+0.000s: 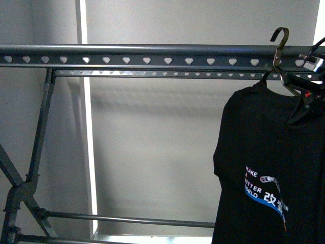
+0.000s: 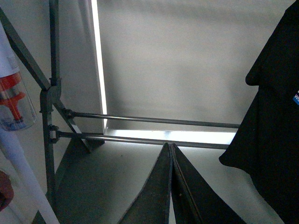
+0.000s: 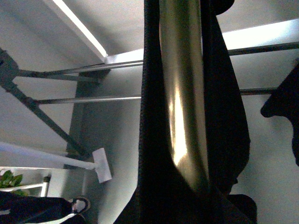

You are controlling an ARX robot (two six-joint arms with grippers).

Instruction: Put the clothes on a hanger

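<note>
The hanger is a dark grey rail (image 1: pixel 147 53) with a row of heart-shaped holes, running across the top of the front view. The clothes, a black T-shirt (image 1: pixel 264 168) with a white-and-blue print, hang at the right on a brass-coloured shoulder frame whose hook (image 1: pixel 280 38) rises in front of the rail. My right gripper (image 1: pixel 310 84) is shut on the clothes at the collar, by the right edge. In the right wrist view the brass frame (image 3: pixel 182 93) runs through black fabric (image 3: pixel 149 140); the gripper (image 3: pixel 187 198) is buried in it. My left gripper (image 2: pixel 170 156) is shut and empty, low down, beside the shirt's hem (image 2: pixel 271 140).
The rack's grey folding legs (image 1: pixel 40 132) stand at the left, with lower crossbars (image 1: pixel 132 219) between them. A bright light strip (image 1: pixel 91 152) runs down the wall. A white and red appliance (image 2: pixel 14 93) stands by the legs. A person's shoe (image 3: pixel 79 204) shows on the floor.
</note>
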